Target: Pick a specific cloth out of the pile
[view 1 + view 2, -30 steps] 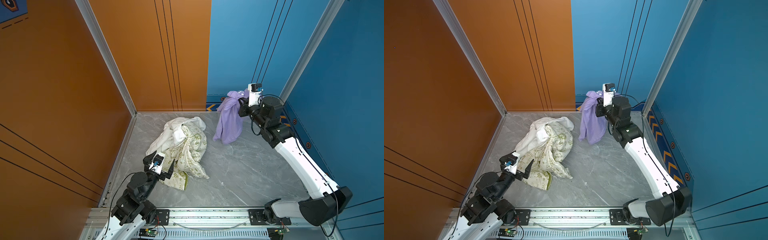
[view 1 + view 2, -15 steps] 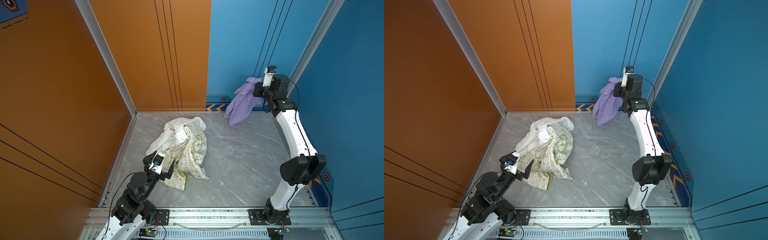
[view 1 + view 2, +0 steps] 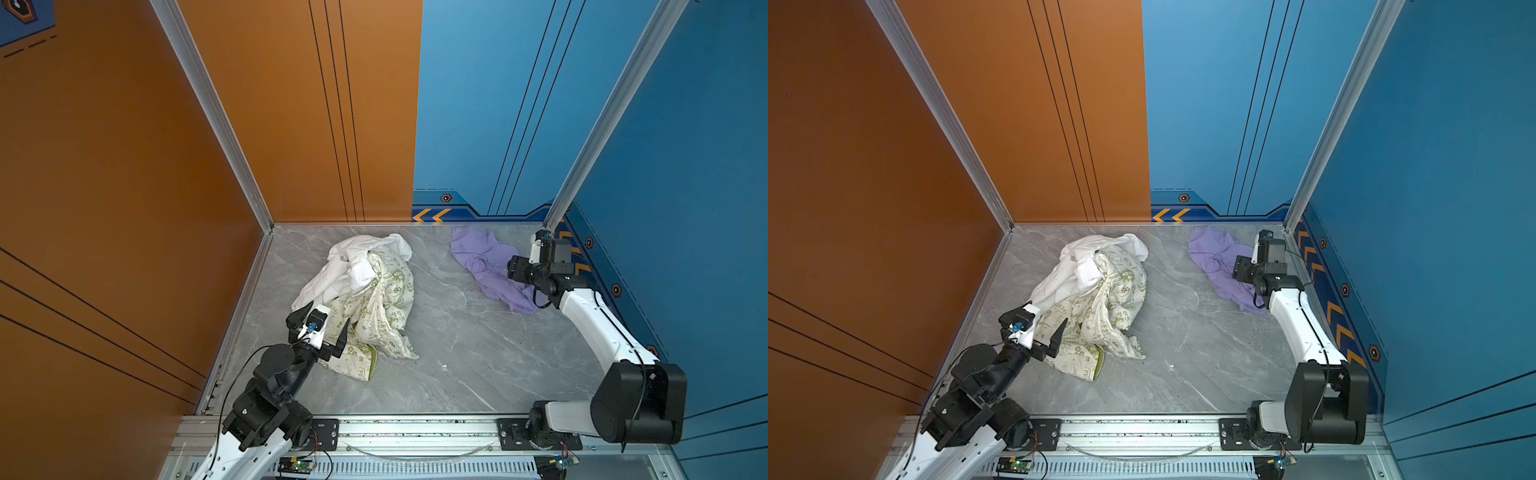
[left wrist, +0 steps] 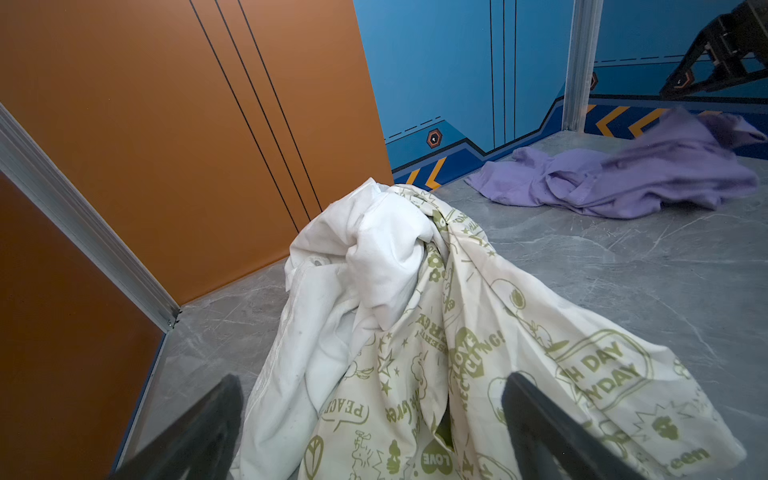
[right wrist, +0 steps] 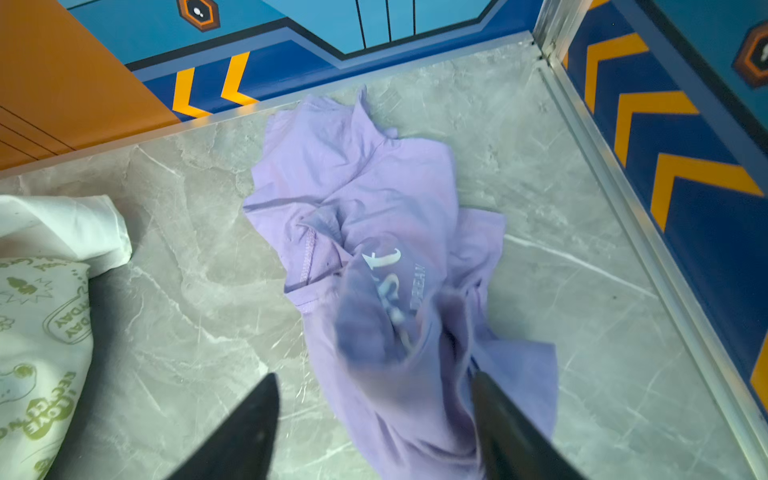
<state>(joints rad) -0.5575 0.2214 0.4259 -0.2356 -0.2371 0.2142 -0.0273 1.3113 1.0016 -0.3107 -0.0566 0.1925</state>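
The lavender cloth (image 3: 482,262) (image 3: 1214,257) lies crumpled on the grey floor near the back right corner, apart from the pile (image 3: 365,286) (image 3: 1096,282) of white and green-printed cream garments. My right gripper (image 3: 515,270) (image 5: 374,377) hangs open just over the cloth's near end. A blurred fold of the cloth (image 5: 365,187), with white lettering on it, sits between the spread fingers without being pinched. My left gripper (image 3: 320,328) (image 4: 374,380) is open at the pile's near edge, its fingers astride the printed cream fabric (image 4: 478,353). The cloth (image 4: 602,183) shows beyond the pile.
Orange wall (image 3: 124,208) on the left and at the back, blue wall (image 3: 685,166) on the right. An aluminium post (image 3: 557,216) stands in the back right corner close to my right gripper. The mounting rail (image 3: 415,432) runs along the front edge.
My right arm came down from high against the back wall to well above the floor at the back right. Its jaws opened, and the lavender cloth dropped and spread out. The left arm has not moved.
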